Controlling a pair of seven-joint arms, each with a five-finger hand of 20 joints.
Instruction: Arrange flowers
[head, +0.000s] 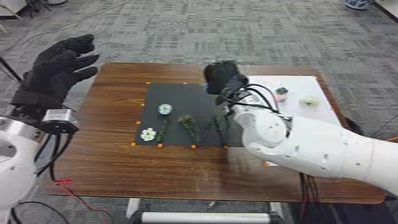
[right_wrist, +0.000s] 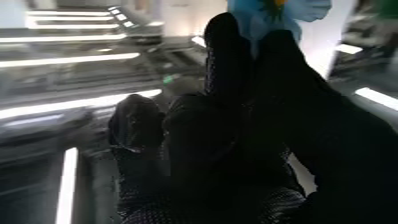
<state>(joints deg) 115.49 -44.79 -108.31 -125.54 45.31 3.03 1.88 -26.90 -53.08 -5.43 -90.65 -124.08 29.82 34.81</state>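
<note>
The right hand (head: 222, 75) is raised over the counter (head: 115, 100), its fingers pinching what looks like a blue flower (right_wrist: 277, 14). The left hand (head: 55, 75) hangs beside the counter, fingers open. A white flower (head: 147, 134) and greenery (head: 188, 122) lie on the dark mat (head: 178, 95).

You're in an office-like lab: grey patterned carpet (head: 222, 35) across the head view's top, long white strip lights (right_wrist: 66, 190) in the wrist view, a white jointed robot arm (head: 320, 147) lower right.
</note>
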